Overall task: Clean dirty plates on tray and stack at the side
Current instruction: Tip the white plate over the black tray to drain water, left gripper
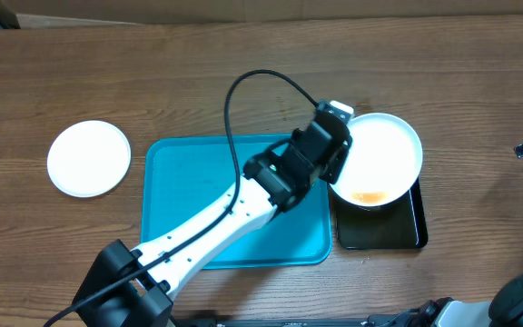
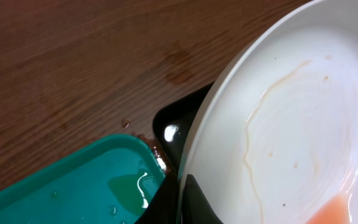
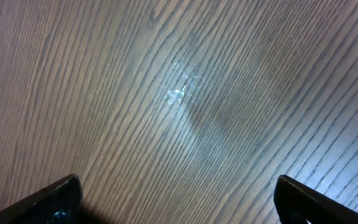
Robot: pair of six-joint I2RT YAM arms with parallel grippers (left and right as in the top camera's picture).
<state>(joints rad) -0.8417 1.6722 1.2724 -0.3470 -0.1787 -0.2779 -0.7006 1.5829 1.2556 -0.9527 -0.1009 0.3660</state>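
Robotics lab bench; wood-grain table (image 1: 62, 73), white robot arm (image 1: 207, 222), looping black cable (image 1: 228, 100)

No text, label, brand, number or sign can be read in any view: none on the white round plate with orange residue (image 1: 384, 150), the plain white round plate (image 1: 89, 158), the turquoise rectangular plastic tray (image 1: 184, 182), the glossy black tray (image 1: 398, 234) or the brown wood-grain surface (image 1: 243, 64).
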